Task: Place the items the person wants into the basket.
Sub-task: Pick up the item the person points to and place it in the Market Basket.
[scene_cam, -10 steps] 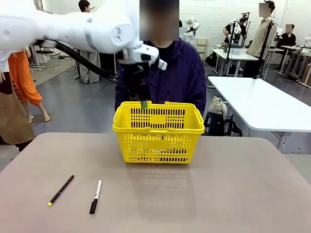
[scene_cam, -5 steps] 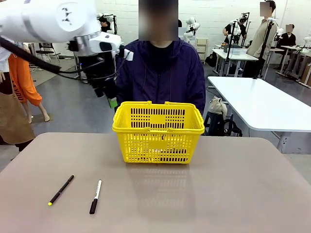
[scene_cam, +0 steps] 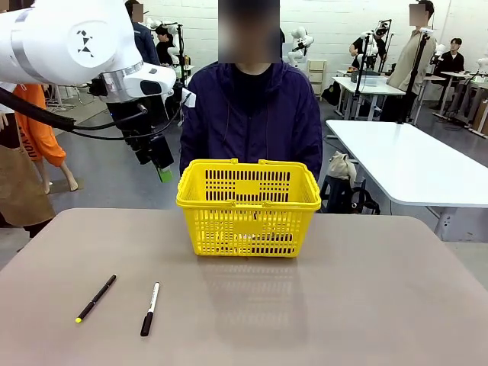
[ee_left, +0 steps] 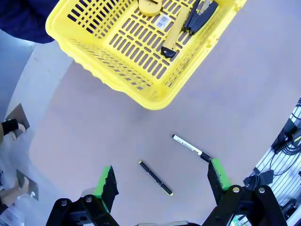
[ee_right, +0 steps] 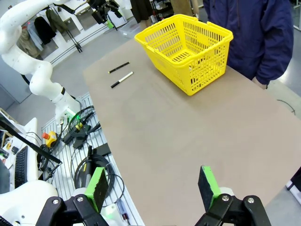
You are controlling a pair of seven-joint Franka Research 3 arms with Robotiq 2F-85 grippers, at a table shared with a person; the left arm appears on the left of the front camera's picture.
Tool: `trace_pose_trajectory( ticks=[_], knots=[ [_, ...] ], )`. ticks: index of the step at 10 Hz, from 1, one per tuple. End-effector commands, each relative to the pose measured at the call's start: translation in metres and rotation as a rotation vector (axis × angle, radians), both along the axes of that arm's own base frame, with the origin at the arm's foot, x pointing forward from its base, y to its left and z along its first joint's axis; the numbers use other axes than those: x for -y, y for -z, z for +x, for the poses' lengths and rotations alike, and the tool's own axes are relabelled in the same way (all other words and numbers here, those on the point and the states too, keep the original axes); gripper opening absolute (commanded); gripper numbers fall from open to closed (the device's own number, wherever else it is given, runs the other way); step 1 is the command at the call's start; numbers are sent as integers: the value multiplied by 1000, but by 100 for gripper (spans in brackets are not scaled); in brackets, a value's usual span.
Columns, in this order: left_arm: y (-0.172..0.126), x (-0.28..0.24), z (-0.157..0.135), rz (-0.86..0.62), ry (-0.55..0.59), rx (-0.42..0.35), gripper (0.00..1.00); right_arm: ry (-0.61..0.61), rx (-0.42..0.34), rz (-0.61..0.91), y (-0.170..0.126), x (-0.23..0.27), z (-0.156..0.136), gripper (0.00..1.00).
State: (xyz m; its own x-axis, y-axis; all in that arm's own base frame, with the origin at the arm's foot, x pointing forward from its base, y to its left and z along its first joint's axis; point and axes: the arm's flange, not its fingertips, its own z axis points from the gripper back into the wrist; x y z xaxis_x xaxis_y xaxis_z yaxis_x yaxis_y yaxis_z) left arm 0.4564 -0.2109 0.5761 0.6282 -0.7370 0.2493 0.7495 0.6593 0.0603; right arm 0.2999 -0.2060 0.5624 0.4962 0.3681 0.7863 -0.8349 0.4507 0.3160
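Green pads on the left gripper (scene_cam: pixel 160 169) stand wide apart with nothing between them; it hangs in the air to the left of the basket (scene_cam: pixel 248 207), well above its rim. The right gripper (ee_right: pixel 153 186) is also spread and empty, over the near right part of the table (scene_cam: pixel 366 305).

The main risk from here is a wrong pick. A pen (scene_cam: pixel 95 297) and a marker (scene_cam: pixel 150 308) lie side by side on the near left of the table, right below the left gripper in its wrist view, and if the arm drops onto either one it would put an unwanted thing in the basket. A low sweep rightward could also knock the basket's left rim and shove it toward the person (scene_cam: pixel 252 114) standing just behind the far edge.

Inside the basket, the left wrist view shows a tape measure (ee_left: pixel 150 6), a knife (ee_left: pixel 173 33) and a stapler (ee_left: pixel 201 16) lying on the floor of it, close together. By that look the wanted tools are likely all in.
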Motion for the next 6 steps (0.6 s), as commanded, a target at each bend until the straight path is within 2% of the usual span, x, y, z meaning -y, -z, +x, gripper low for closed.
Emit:
trace_pose_trajectory(
  ticks=[1,6],
  knots=[
    [-4,1,0,-3,1,7,100,-3,20,27,-1,0,1,100],
    [-4,1,0,-3,1,7,100,-3,20,27,-1,0,1,100]
  ],
)
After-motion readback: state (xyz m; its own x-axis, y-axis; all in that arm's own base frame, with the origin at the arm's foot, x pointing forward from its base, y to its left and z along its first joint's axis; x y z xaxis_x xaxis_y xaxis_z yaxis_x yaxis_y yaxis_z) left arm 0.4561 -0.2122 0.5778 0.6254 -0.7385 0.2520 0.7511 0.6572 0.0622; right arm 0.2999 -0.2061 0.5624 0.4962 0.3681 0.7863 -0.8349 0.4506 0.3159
